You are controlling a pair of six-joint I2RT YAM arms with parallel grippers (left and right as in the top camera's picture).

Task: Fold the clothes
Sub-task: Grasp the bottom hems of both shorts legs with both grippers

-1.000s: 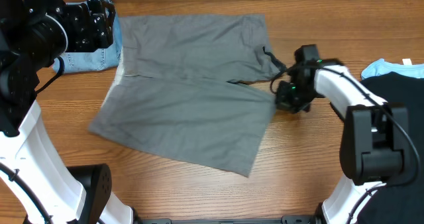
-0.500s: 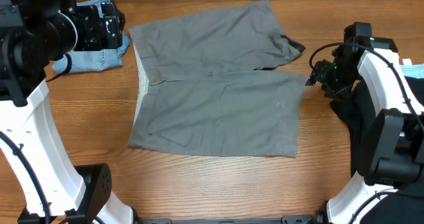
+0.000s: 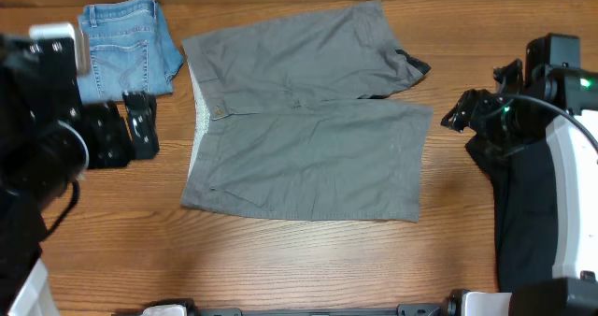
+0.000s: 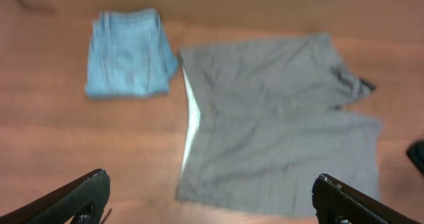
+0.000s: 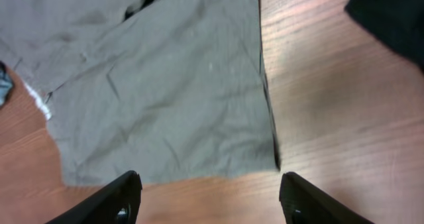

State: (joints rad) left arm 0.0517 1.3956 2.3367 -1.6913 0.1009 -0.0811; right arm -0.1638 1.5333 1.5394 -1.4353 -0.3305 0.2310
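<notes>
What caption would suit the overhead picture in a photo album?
Grey shorts spread out on the table beside folded denim shorts, with left gripper and right gripper open at either side.

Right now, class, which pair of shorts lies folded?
The blue denim shorts, a compact bundle; the grey shorts lie spread out flat.

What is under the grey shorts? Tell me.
The grey shorts lie spread on the wooden table, whose wood shows around them. The part beneath the cloth is covered, so anything there cannot be seen.
</notes>
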